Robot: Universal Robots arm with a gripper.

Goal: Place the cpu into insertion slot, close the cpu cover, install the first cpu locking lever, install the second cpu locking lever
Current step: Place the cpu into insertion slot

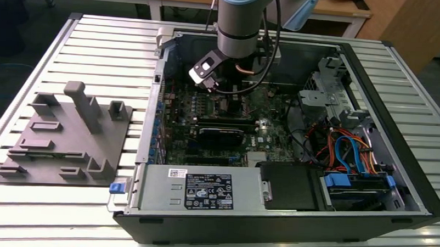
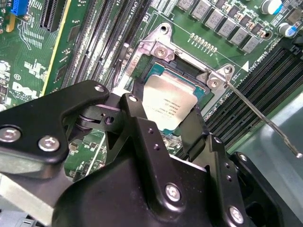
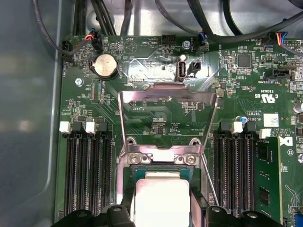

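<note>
Arm: silver-grey cylindrical tube, pale blue cap at top. Thin black cable ran alongside. Small black block with white face sat at wrist. Gripper: matte black, angular link plates, silver round-head screws, small pin holes.

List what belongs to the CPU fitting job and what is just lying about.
Job: small square silver-topped cpu; black-rimmed square insertion slot; thin metal-frame cpu cover, flipped open; thin metal locking lever; black tool at the cpu.
Lying about: grey moulded fixture tray; round silver coin battery; long black memory slots; blue and orange cables.
</note>
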